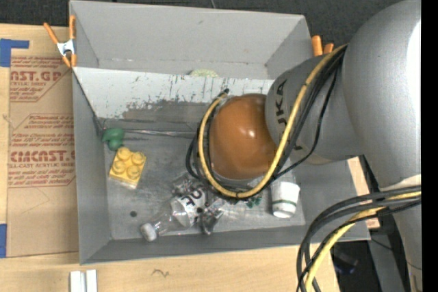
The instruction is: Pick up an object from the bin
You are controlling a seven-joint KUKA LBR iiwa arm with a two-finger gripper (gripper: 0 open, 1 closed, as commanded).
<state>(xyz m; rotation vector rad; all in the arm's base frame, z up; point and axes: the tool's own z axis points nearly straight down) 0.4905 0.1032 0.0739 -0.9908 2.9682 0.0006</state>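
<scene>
Lying loose, one yellow brick, one white bottle

light even, fairly bright, from above. upper wall of grey bin washed pale; floor darker. soft highlight on orange wrist cover, broad sheen along silver arm casing. arm throws soft shadow over crumpled foil heap. yellow brick lit flat, faint shadow. ground beyond bin dark.

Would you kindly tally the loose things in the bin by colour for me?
Yellow: 1, studded brick
Green: 1, small round piece
White: 1, cylinder
Grey: 1, small lump
Pale yellow: 1, round thing
Silvery and dark: 1 heap, pieces uncountable
Total: 5 single things plus 1 heap
</scene>
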